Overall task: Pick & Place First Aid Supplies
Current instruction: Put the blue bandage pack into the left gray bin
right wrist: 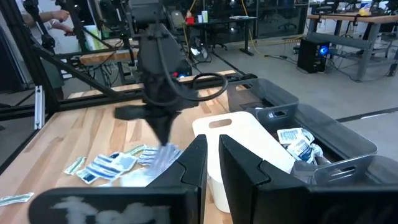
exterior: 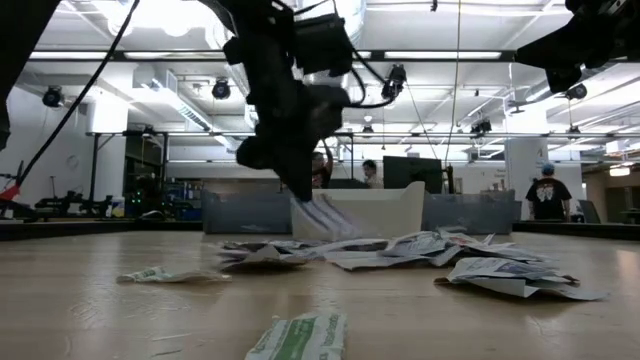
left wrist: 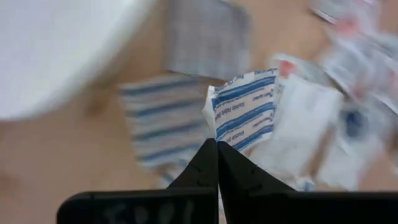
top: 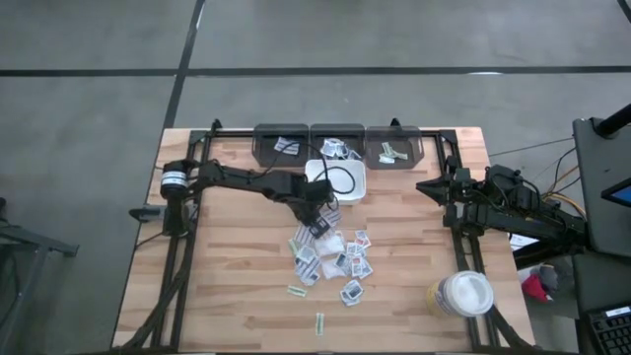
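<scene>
Many small flat packets of first aid supplies (top: pixel 335 258) lie in a loose pile mid-table, with two narrow strips (top: pixel 296 291) nearer the front edge. My left gripper (top: pixel 317 219) hangs just above the pile's far end, beside the white tray (top: pixel 345 187), shut on a blue-striped packet (left wrist: pixel 244 109). The low view shows that packet (exterior: pixel 322 215) hanging below the fingers. My right gripper (right wrist: pixel 212 149) waits at the table's right side with a narrow gap between its fingers and nothing in it. My left gripper pinches the blue-striped packet by one edge near a corner (left wrist: pixel 219 135) between its two fingertips. The fingers slant steeply down from the table's left. The packet sticks out beyond the fingertips, tilted, lifted off the pile.
Three dark bins (top: pixel 337 146) holding a few packets line the far edge behind the tray. A round white-lidded jar (top: pixel 461 294) stands at the front right. Bare wood lies left of the pile and along the front edge. People stand in the room beyond.
</scene>
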`<state>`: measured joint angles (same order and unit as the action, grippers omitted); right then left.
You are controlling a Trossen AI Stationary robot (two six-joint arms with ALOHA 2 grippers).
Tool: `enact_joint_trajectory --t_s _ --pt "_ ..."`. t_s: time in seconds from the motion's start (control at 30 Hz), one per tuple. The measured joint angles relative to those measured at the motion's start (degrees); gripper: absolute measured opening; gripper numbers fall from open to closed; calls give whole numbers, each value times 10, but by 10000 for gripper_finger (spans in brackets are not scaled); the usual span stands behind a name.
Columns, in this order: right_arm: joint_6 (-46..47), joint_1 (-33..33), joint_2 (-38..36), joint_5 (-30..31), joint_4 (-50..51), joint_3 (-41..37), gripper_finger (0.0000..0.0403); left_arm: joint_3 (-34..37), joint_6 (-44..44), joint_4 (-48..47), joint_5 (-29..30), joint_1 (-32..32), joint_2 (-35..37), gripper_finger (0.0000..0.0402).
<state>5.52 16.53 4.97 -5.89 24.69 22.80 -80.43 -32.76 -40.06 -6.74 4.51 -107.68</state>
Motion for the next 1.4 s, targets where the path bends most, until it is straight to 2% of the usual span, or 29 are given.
enact_joint_trajectory --t_s 0.13,0.23,0.4,0.5,0.73,0.9,1.07,1.17,1.4 --pt "0 0 0 0 0 0 38 -21 80 1 -59 -13 0 0" --pt "0 0 0 0 0 0 38 -40 125 16 -63 -21 0 0" --pt "0 0 0 0 0 0 38 -74 129 59 -50 -22 0 0" --pt "0 0 0 0 0 0 38 -101 118 66 -10 -19 0 0" --pt "0 0 0 0 0 0 38 -153 87 54 135 5 12 0" --pt "0 0 0 0 0 0 38 -157 80 17 243 31 36 0" --pt "0 0 0 0 0 0 38 -153 57 -36 322 65 60 0" --pt "0 0 0 0 0 0 38 -148 56 -59 351 89 71 0" --pt "0 0 0 0 0 0 38 -122 61 -86 353 154 78 0"
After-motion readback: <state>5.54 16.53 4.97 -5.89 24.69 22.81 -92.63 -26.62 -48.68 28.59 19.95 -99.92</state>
